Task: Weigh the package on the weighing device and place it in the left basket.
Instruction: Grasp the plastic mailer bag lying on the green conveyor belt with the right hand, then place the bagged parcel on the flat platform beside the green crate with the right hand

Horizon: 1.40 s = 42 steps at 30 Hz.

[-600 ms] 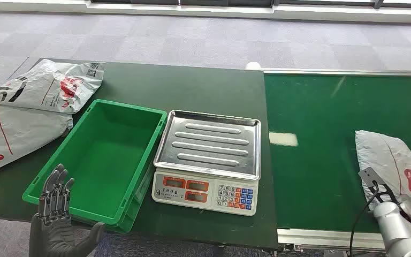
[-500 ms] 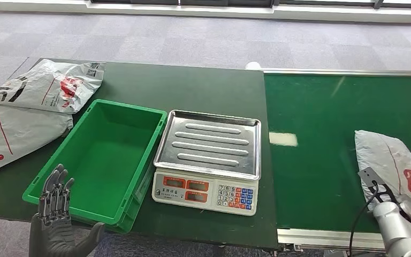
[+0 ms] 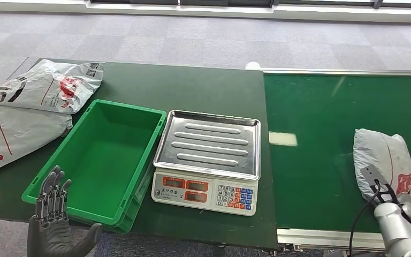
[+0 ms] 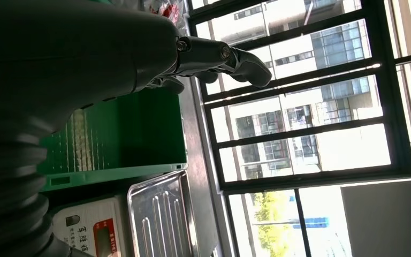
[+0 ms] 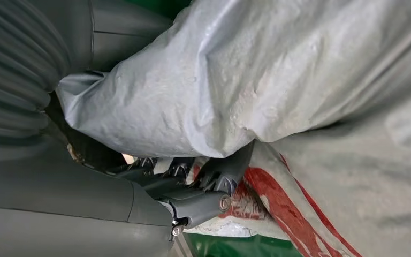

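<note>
One parcel (image 3: 388,160) gripped in my right hand (image 5: 192,187); left hand (image 3: 53,214) open. Next: lift it to the scale (image 3: 208,142) on my left.

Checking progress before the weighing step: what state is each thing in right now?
Grey package: on the conveyor belt, bunched, gripped by the right hand.
Left hand: holds nothing, fingers apart, by the green basket's near corner.
Scale tray: bare, nothing on it.
Green basket: nothing inside.
Two grey packages: lying on the table beyond the basket.
</note>
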Motion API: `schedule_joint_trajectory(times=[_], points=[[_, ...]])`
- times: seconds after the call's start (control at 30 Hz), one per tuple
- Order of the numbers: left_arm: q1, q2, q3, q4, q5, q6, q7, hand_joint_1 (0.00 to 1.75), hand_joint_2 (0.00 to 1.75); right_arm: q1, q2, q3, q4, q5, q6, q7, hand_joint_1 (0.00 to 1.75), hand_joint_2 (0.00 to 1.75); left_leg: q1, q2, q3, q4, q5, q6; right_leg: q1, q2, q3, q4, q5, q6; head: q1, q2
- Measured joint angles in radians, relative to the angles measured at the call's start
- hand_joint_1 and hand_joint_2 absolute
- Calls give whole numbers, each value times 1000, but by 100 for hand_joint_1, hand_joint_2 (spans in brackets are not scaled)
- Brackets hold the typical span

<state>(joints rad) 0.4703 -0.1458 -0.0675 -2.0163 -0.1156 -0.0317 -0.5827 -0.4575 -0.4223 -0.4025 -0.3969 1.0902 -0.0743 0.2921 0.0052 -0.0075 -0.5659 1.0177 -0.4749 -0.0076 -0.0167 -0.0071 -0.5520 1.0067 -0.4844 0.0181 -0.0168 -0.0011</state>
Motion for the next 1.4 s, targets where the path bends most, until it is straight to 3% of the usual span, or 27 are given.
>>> schedule_joint_trajectory(times=[0.1,0.3,0.5,0.7,0.87,0.97,1.1,1.23,1.37,1.4], points=[[0,10,-1,5,9,23,-6,0,175,-5,6,0,0,-20,-40,-29,175,175,0,0,-1,0,0,0,0,0,0,0,0,0,0,0],[-1,31,-15,13,26,78,-14,0,175,-13,23,16,-29,-121,-132,-173,175,175,0,0,-6,-1,0,0,0,0,-3,0,0,0,0,0],[1,49,-24,18,33,125,-20,0,175,13,54,94,-146,-248,-154,-212,175,175,0,0,-5,-1,2,-1,0,0,-4,1,0,-1,0,0],[1,60,-35,17,18,169,-43,0,175,101,134,204,-474,-542,-266,-486,175,175,0,0,-7,-1,2,-2,1,1,-8,1,1,-1,0,0],[-5,60,-35,12,0,172,-50,0,175,154,190,365,-773,-657,-344,-544,175,175,2,0,-8,-2,3,-4,2,1,-9,2,0,-2,0,0],[-15,61,-39,15,-12,176,-57,0,175,147,222,476,-873,-698,-333,-590,175,175,2,1,-9,-3,4,-4,2,3,-10,2,1,-3,0,0],[-49,72,-68,31,-24,198,-66,0,175,87,298,661,-928,-695,-282,-564,175,175,3,5,-9,-3,5,-7,3,7,-13,3,3,-6,0,0],[-77,90,-99,55,-25,216,-69,0,175,8,364,840,-931,-655,-243,-481,175,175,4,4,-10,-3,7,-9,4,5,-15,3,4,-7,0,0],[-96,98,-111,73,-26,209,-64,0,175,-73,384,973,-889,-622,-205,-354,175,175,4,2,-10,-3,8,-9,4,4,-15,3,4,-8,0,0],[-98,98,-111,76,-26,205,-61,0,175,-87,385,996,-874,-619,-197,-331,161,175,4,1,-10,-3,8,-9,4,3,-15,3,4,-8,0,0]])
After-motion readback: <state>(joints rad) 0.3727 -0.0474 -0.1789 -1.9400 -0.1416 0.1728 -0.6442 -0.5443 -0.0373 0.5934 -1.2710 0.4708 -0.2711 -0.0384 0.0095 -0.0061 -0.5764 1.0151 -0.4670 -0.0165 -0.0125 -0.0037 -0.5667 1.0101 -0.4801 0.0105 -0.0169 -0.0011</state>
